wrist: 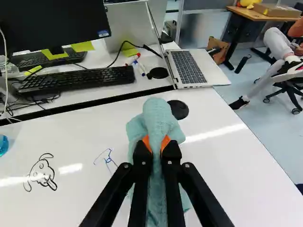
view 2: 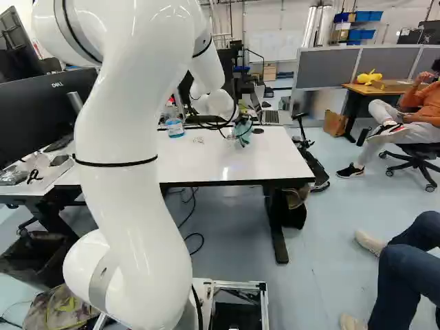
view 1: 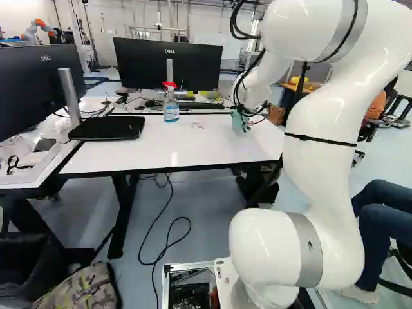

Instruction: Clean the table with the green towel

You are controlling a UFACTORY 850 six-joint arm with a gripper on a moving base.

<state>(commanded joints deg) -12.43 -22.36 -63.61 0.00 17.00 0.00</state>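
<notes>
Jaws (view 1: pixel 244 111): clenched on the green towel (wrist: pixel 158 116), an orange pad to either side.
Green towel: bunched, over the surface (view 1: pixel 129 158); contact beneath unclear.
Drawings, clear in wrist view: black long-eared figure (wrist: pixel 41 172); blue lines (wrist: pixel 108 158), nearer the towel.
Laptop (wrist: pixel 194 66): open; right base and wrist views only.
Spray bottle (view 1: pixel 170 111): red-topped, labelled; wrist view, blue edge only.
Monitors (view 1: pixel 168 64): white lettering; blue sticker (wrist: pixel 103 33), wrist view.

From behind the arm (view 1: pixel 325 161), left and right, our two base views face ahead and slightly down, sharing the bench (view 1: pixel 193 151); our wrist view looks down across its top from much closer.
</notes>
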